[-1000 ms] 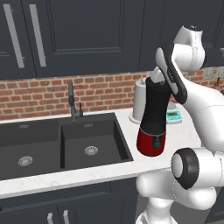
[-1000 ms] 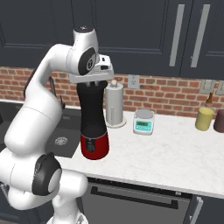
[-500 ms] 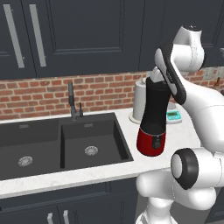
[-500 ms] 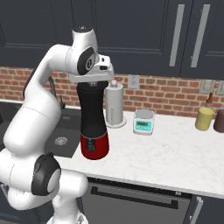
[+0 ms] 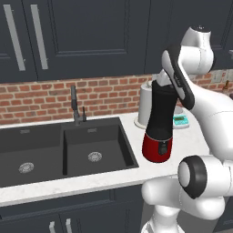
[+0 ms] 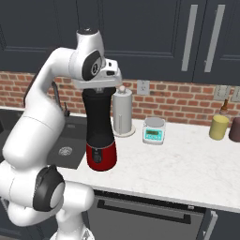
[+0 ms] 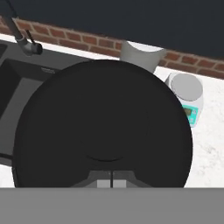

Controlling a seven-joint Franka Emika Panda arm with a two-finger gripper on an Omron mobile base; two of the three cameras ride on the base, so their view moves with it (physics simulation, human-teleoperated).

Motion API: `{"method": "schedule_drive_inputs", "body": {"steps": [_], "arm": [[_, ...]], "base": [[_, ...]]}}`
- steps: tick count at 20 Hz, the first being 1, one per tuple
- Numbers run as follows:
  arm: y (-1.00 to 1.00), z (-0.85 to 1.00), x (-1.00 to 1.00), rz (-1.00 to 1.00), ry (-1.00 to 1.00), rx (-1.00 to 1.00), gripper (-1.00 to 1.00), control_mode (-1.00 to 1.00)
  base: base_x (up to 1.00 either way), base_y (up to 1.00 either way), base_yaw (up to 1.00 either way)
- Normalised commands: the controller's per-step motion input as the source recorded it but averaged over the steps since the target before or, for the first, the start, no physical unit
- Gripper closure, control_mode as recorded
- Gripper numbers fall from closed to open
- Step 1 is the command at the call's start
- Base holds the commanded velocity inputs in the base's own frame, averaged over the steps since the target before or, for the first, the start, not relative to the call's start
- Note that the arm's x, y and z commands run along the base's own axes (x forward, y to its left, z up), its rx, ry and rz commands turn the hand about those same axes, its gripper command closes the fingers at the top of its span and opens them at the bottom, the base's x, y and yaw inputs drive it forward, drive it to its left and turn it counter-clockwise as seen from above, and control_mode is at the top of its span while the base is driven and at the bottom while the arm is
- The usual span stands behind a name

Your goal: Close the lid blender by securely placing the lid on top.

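Tall blender, glossy red base, black jar, stands on white counter right of sink. Flat round black lid covers jar mouth; hand fingers together above it, likely pressing it home.

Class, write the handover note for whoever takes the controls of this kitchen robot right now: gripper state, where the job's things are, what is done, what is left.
Gripper: jaws shut, directly above the blender; the hand view looks straight down on the lid. Whether it grips the lid cannot be told.
Blender: upright on the white counter, right of the sink, in front of the paper-towel roll; the small scale stands further right.
Done: hand brought over the jar's mouth, black disc centred under the camera.
Left: confirm the lid is seated on the rim, press if needed, then release and lift clear.
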Motion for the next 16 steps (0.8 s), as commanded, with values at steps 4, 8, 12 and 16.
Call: {"method": "schedule_drive_inputs", "body": {"steps": [4, 8, 12, 16], "arm": [[0.00, 0.00, -0.16, 0.00, 0.00, 0.00, 1.00, -1.00], [0.00, 0.00, -0.16, 0.00, 0.00, 0.00, 1.00, -1.00], [0.04, 0.00, -0.09, 0.00, 0.00, 0.00, 1.00, -1.00], [0.13, -0.02, 0.00, 0.00, 0.00, 0.00, 1.00, -1.00]], "base": [[0.00, 0.00, 0.00], [0.00, 0.00, 0.00], [0.00, 0.00, 0.00], [0.00, 0.00, 0.00]]}}
